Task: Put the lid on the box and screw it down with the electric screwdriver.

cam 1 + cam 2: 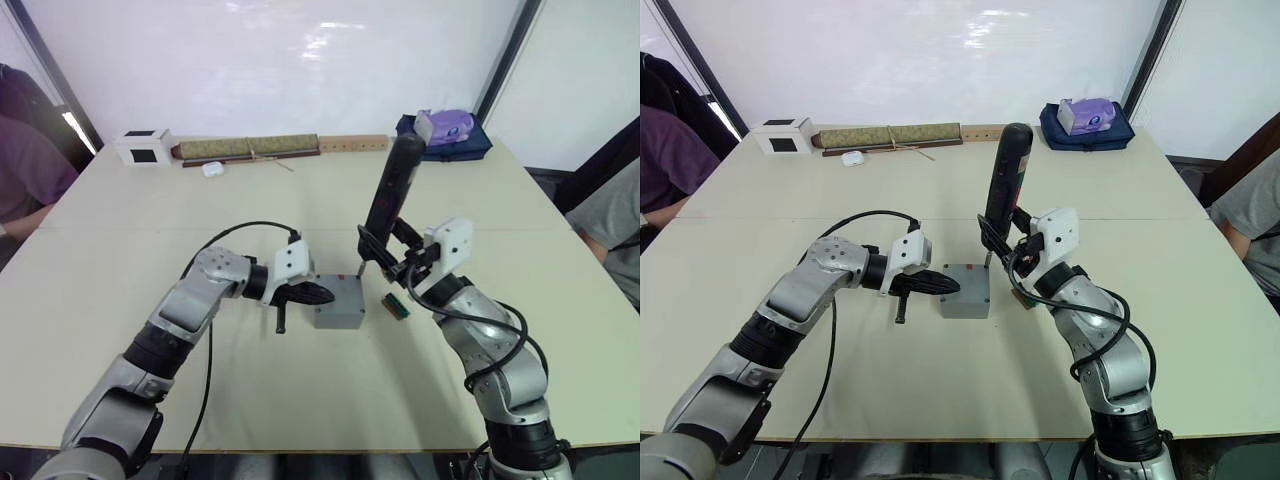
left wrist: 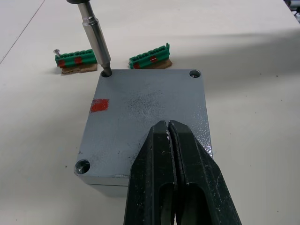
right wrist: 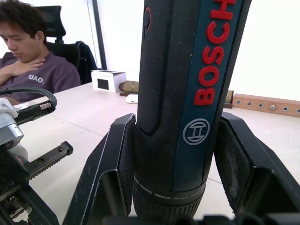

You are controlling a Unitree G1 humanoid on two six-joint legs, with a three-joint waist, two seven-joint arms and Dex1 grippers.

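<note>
Lid sits closed on the grey box at mid-table. From the left, the left gripper, fingers pressed together and grasping nothing, rests its tips on the lid. To the right, the right gripper clamps the electric screwdriver upright, bit in the lid's corner screw hole.

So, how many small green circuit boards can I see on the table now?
2. In the left wrist view both lie on the table just beyond the lid: one green board beside the screwdriver bit, the other green board behind the lid's far edge. Others may be hidden.
</note>
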